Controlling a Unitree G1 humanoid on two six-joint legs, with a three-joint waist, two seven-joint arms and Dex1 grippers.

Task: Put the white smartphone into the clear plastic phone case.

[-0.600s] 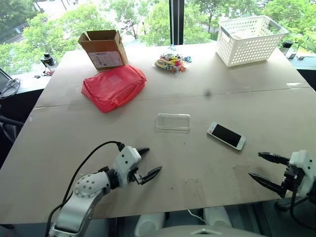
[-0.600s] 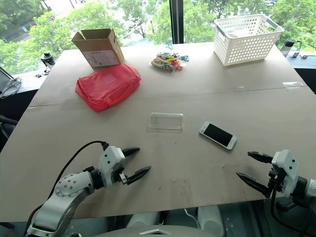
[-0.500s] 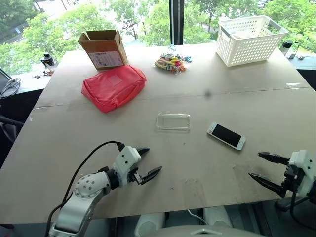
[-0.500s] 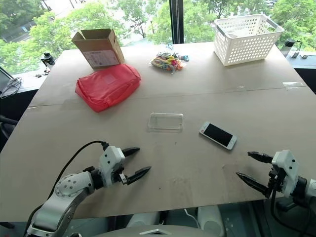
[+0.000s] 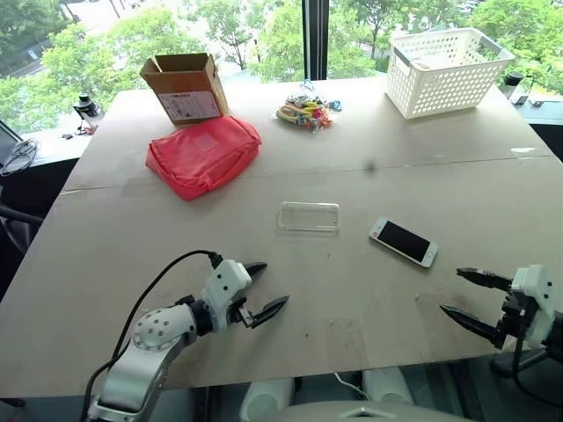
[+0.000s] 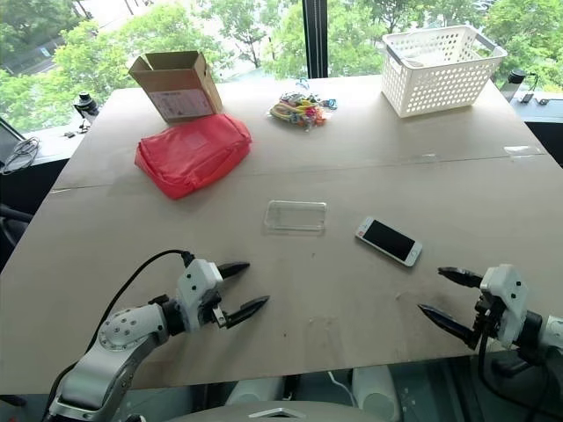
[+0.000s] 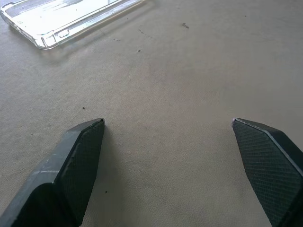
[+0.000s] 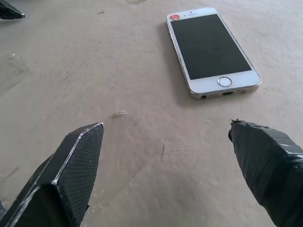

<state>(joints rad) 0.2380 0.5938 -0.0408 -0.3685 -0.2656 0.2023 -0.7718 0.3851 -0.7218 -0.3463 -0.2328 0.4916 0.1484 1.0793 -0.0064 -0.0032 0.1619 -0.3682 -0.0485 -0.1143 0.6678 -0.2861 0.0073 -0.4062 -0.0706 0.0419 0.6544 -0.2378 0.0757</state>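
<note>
Left eye view: wide tan counter; slim white smartphone with black glass screen flat, face up, right of centre; clear, colourless, shallow plastic phone case empty, near the phone's left, apart from it; red soft zipped pouch far left; open brown cardboard box just behind the pouch; tangle of coloured cords far centre; white perforated plastic basket far right corner; left hand near front edge, fingers spread wide, empty; right hand at front right, spread wide, empty, nearer than the phone.

Left wrist view: two black fingers well apart over bare counter, gripping nothing; case corner beyond.

Right wrist view: black fingers wide apart, gripping nothing; phone ahead, untouched, home button toward the hand.
</note>
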